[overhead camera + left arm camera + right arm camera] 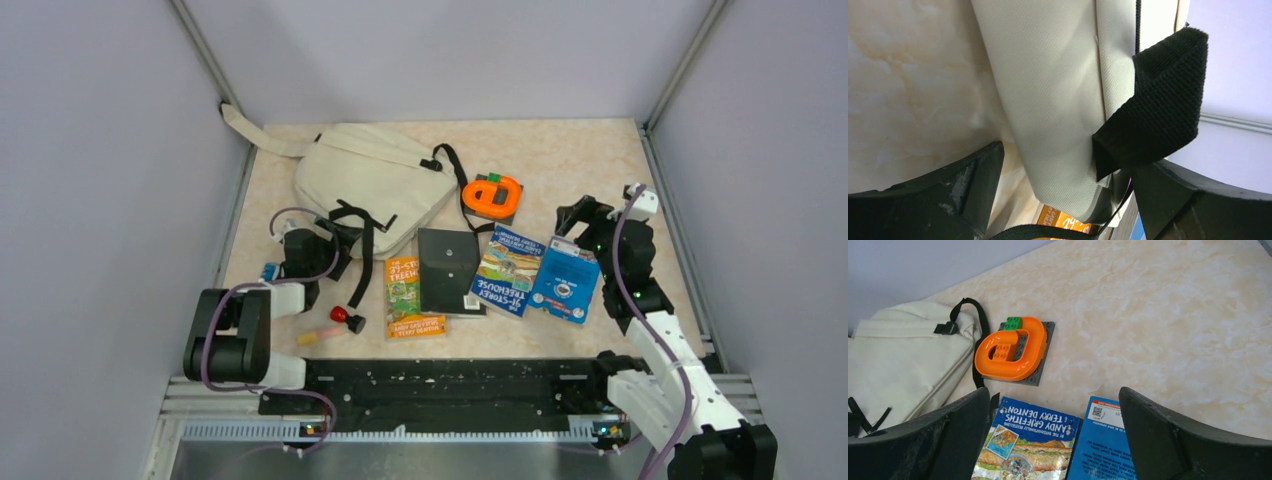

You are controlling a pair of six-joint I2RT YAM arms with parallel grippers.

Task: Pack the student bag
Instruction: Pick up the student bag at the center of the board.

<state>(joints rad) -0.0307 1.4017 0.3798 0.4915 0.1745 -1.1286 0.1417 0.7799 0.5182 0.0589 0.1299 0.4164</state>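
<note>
The student bag point(370, 180) is a cream backpack lying flat at the back left of the table, with black straps point(362, 235) trailing off its near corner. My left gripper point(330, 245) is open at that corner. In the left wrist view the cream fabric point(1048, 100) and a folded black strap point(1158, 105) lie between the spread fingers point(953, 195), and nothing is gripped. My right gripper point(578, 222) hangs open over two blue books. Its wrist view shows the Treehouse book point(1028, 440) and a plain blue book point(1098, 450) below the gripper point(1053, 440).
An orange toy on a grey baseplate point(492, 196) sits right of the bag. In front lie an orange Treehouse book point(405, 295), a black flat item point(448, 270), a small red object point(340, 315) and a pale stick point(312, 336). Walls close in on both sides.
</note>
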